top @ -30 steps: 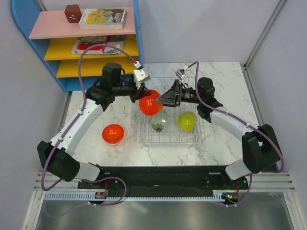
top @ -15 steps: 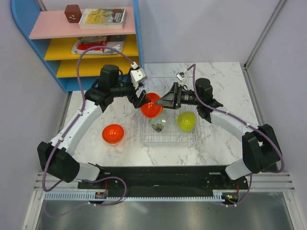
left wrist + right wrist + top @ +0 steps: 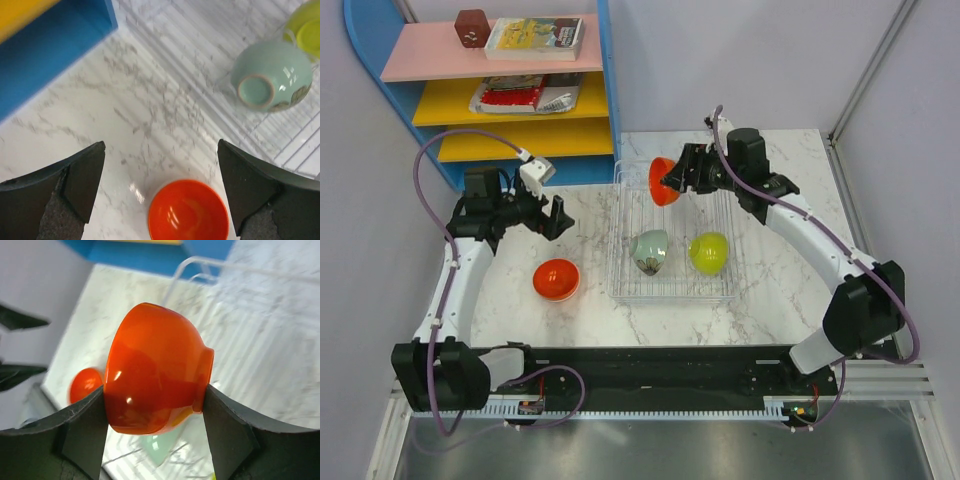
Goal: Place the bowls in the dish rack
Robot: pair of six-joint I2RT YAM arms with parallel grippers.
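**Right arm carried an orange bowl above the rack's far end**

The right gripper (image 3: 156, 407) was clamped on the held orange bowl (image 3: 662, 182). Its fingers pressed opposite sides, and the bowl was turned on edge. The dish rack (image 3: 672, 288) lay beneath the gripper and stretched back toward that arm's base. The pale green bowl (image 3: 649, 251) and the yellow-green bowl (image 3: 708, 253) already stood tilted in it, both well behind the fingertips.

To do the placing well, the bowl probably needed to come straight down onto the free wires under the gripper. It should keep its sideways tilt so it leans as the other two do, and stay clear of them. The glossy curved wall looked likely to slip, so a slow wrist seemed wise, with release only once the rim rested on the wires.

The left gripper (image 3: 160, 150) hung with its jaws apart and nothing in them. The second orange bowl (image 3: 188, 210) sat on the table (image 3: 150, 100) just below its fingertips.

Half a second earlier both grippers had met at the held bowl over the rack's left side. Since then the left had drawn away off the rack, and the right had taken the bowl alone toward the far edge.
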